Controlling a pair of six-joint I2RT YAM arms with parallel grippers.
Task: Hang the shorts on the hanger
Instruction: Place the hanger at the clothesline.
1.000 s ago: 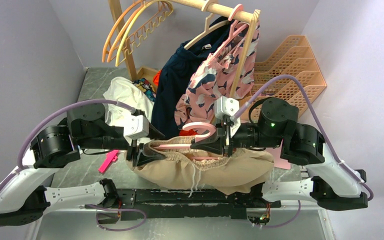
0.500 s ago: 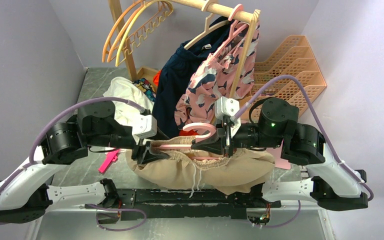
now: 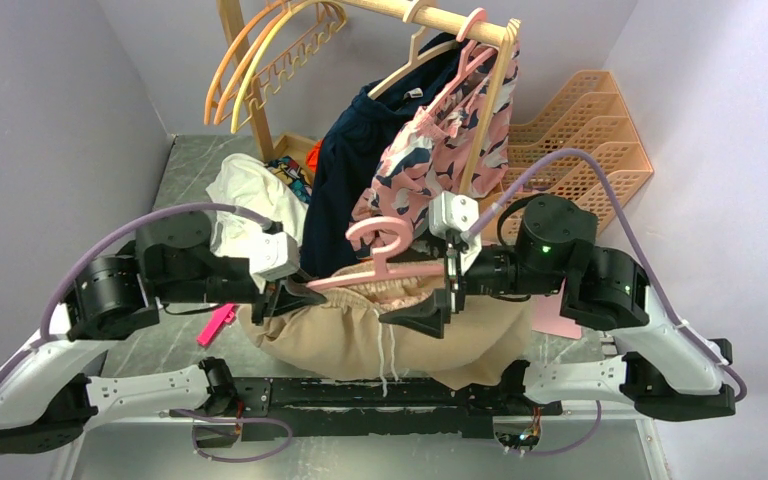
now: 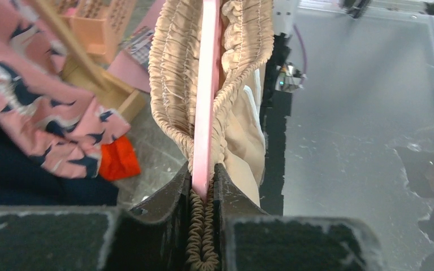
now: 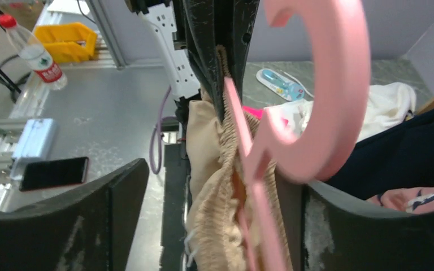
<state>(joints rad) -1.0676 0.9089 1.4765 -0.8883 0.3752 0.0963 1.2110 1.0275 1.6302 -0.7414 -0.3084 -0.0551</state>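
Tan, softly crumpled fabric makes up the one pair of shorts (image 3: pixel 360 340), which is held up above the grey marbled table (image 3: pixel 185 165) between the two arms. Its gathered, ribbed elastic waistband is turned upward, and one thin white drawstring (image 3: pixel 385 355) is seen dangling over the front. One smooth pink plastic hanger (image 3: pixel 380 262) is stood in the waistband opening, with its flat bar lying along the gathers and its curved hook raised above them. The left gripper (image 4: pixel 203 180) is pressed tight onto the end of the hanger bar, and the bunched elastic is pinched in with it. The right gripper (image 5: pixel 226 175) is spread wide, its two black fingers (image 5: pixel 90 226) standing on either side of the hook and waistband and gripping neither. Behind, two garments are hung from a wooden rail (image 3: pixel 440 15): a navy garment (image 3: pixel 345 170) and a patterned garment (image 3: pixel 430 165) in pink, navy and white. Thin orange hangers (image 3: pixel 222 75) and a yellow hanger (image 3: pixel 260 60) are hooked at the rail's left end; the number of orange ones cannot be counted. One white cloth (image 3: pixel 245 195) is piled at the left, and one ribbed peach plastic rack (image 3: pixel 580 130) is set at the right.
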